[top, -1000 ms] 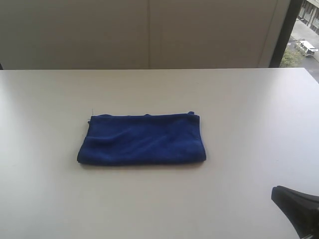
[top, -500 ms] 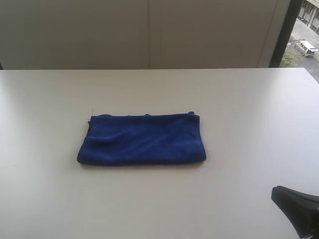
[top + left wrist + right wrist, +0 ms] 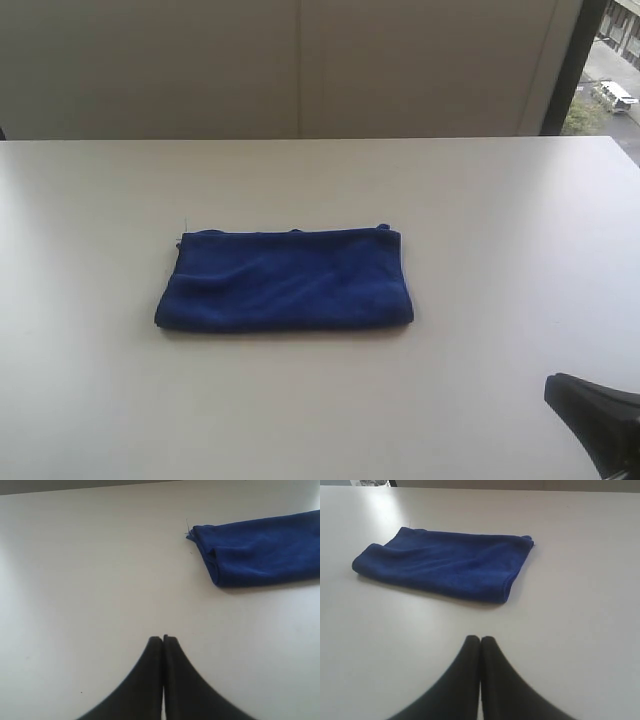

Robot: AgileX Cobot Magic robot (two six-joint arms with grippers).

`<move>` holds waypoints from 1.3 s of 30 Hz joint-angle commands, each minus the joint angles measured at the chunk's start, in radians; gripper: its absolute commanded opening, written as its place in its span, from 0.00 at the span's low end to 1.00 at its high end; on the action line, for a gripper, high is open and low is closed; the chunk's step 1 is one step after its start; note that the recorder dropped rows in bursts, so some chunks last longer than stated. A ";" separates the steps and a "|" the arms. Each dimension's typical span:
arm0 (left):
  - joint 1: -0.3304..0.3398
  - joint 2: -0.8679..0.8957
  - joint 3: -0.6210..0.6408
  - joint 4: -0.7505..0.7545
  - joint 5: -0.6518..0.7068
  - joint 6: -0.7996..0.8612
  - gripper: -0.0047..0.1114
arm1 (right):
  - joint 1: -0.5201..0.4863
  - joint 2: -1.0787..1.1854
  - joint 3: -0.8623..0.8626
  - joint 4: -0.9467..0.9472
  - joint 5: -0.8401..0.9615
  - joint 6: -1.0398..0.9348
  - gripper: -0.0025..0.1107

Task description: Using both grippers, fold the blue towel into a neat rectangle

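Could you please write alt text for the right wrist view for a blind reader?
A folded blue towel lies flat on a white table; the right gripper, shut and empty, points toward it without touching.

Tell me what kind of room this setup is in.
Probably an upper-floor office or lab: a plain white table with a folded blue towel, blank wall panels behind, and a window looking down on a street.

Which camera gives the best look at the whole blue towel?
The exterior view: the blue towel lies whole on the table, folded, all edges visible. The right wrist view also shows all of it, but at a low slant. The left wrist view catches only one end; the rest is cut off.
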 commanded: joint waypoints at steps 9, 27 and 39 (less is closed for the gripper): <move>0.004 -0.005 0.005 -0.001 0.000 -0.008 0.04 | -0.004 -0.003 0.007 -0.009 -0.008 -0.015 0.02; 0.004 -0.005 0.005 -0.001 0.000 -0.008 0.04 | -0.342 -0.420 0.007 0.034 0.014 -0.017 0.02; 0.004 -0.005 0.005 -0.001 -0.001 -0.008 0.04 | -0.498 -0.484 0.007 0.020 0.404 -0.239 0.02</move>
